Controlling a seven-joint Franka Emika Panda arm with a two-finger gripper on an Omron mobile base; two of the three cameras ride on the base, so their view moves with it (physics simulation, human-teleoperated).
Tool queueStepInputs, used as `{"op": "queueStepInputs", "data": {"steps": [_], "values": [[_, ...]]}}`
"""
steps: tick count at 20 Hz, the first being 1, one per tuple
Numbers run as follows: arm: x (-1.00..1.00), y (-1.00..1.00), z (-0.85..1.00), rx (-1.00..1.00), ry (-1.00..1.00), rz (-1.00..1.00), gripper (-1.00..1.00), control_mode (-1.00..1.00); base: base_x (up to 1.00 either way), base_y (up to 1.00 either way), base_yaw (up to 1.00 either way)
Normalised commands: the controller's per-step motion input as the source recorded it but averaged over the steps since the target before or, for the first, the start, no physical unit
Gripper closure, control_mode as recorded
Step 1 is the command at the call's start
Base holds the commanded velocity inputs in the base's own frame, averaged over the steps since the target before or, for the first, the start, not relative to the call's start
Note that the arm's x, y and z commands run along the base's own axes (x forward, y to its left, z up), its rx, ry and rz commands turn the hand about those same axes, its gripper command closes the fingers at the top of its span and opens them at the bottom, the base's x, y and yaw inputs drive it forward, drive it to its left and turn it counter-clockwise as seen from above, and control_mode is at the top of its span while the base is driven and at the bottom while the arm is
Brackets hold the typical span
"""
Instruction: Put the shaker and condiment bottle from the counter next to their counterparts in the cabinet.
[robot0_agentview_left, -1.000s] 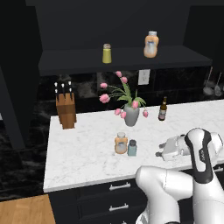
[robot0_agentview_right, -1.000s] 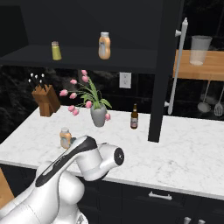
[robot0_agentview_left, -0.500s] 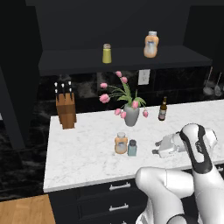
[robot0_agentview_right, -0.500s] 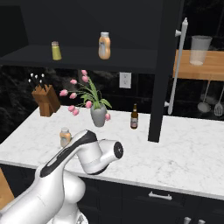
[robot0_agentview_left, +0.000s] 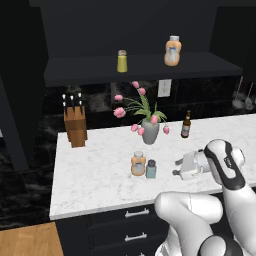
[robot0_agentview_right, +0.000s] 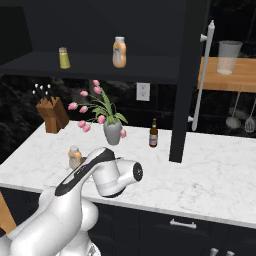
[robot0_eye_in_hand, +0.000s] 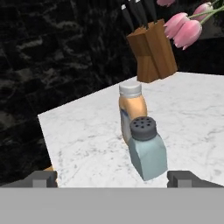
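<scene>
I see my end effector (robot0_eye_in_hand: 112, 177) spread wide and empty, level with the shaker (robot0_eye_in_hand: 147, 148) just ahead, orange bottle (robot0_eye_in_hand: 132, 111) touching behind it, on the marble surface (robot0_agentview_left: 95, 165) in a dark kitchen.

In the hand view, the shaker (robot0_eye_in_hand: 146, 148) stands in front of the condiment bottle (robot0_eye_in_hand: 132, 110) and hides its lower right side, so we cannot read the label. Only the tips of the fingers (robot0_eye_in_hand: 41, 178) show, at the bottom left and right. The knife block (robot0_eye_in_hand: 152, 52) at the upper middle has its knife handles cut by the top edge, and the pink tulips (robot0_eye_in_hand: 186, 28) run off the upper right corner. In the right base view, the arm at the lower left hides most of the shaker. In the left base view, we find the bottle's label too small to read.
</scene>
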Motion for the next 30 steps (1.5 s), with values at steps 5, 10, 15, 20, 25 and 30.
{"op": "queueStepInputs", "data": {"steps": [5,10,15,20,25,30], "values": [[0.02,0.17,-0.03,0.00,0.01,0.00,-1.00,-1.00,0.00,0.00,0.00],[0.00,0.09,-0.05,0.00,0.00,0.00,-1.00,-1.00,0.00,0.00,0.00],[0.02,0.07,-0.06,0.00,0.00,0.00,-1.00,-1.00,0.00,0.00,0.00],[0.06,0.08,0.00,0.00,0.00,0.00,-1.00,-1.00,0.00,0.00,0.00],[0.16,0.00,-0.04,0.00,0.00,0.00,-1.00,-1.00,0.00,0.00,0.00],[0.04,0.03,-0.06,-0.02,0.00,0.00,-1.00,-1.00,0.00,0.00,0.00]]}}
